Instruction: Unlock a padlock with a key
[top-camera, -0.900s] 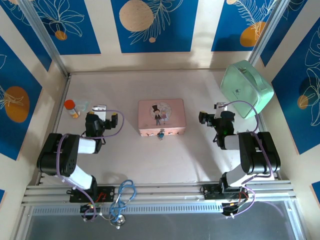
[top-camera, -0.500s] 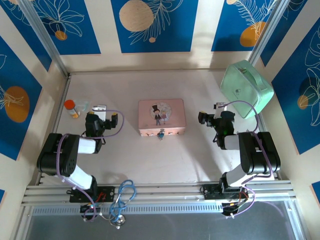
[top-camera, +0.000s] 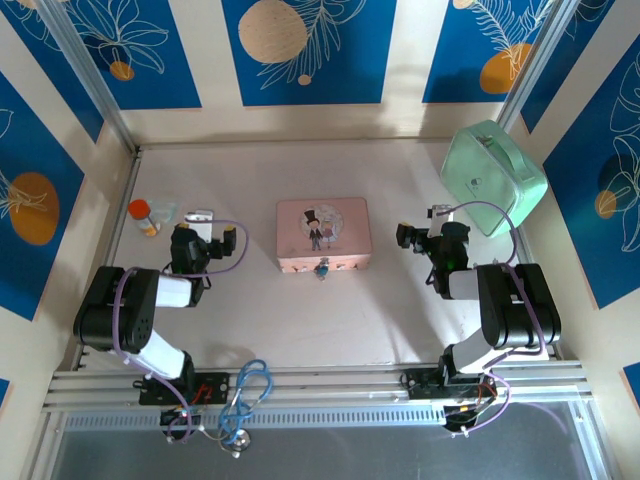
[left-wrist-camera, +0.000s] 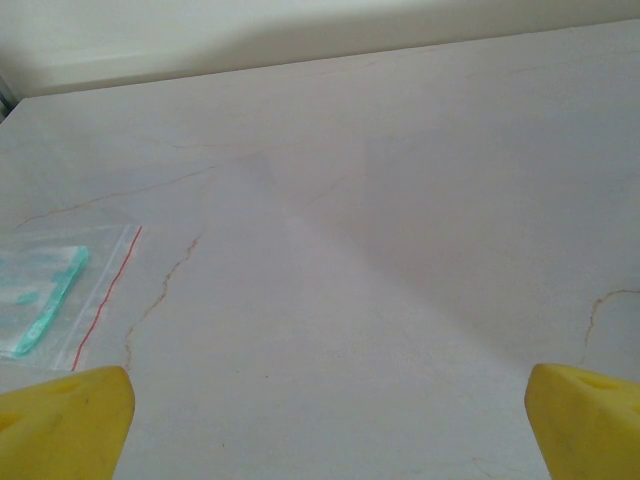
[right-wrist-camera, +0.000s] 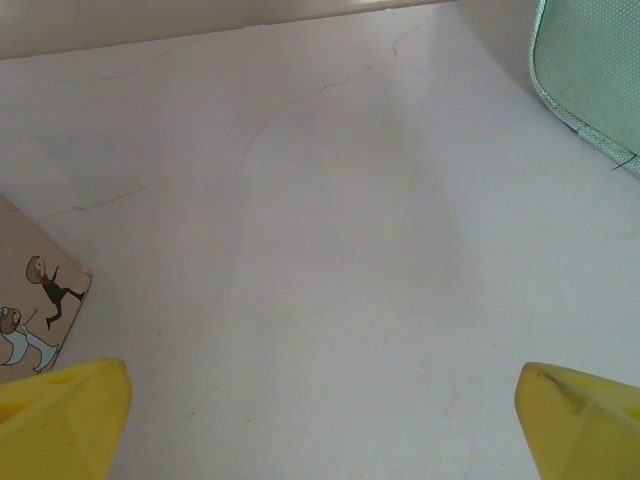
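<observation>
A pale, veined table is enclosed by blue floral panels. The padlock is seen at the near edge of the pink box, touching it, between the two arms. The left gripper and the right gripper are spread wide over bare table, with nothing held, each well apart from the padlock.

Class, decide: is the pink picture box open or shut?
Shut: the pink picture box has its lid flat, the teal padlock at its front edge.
</observation>
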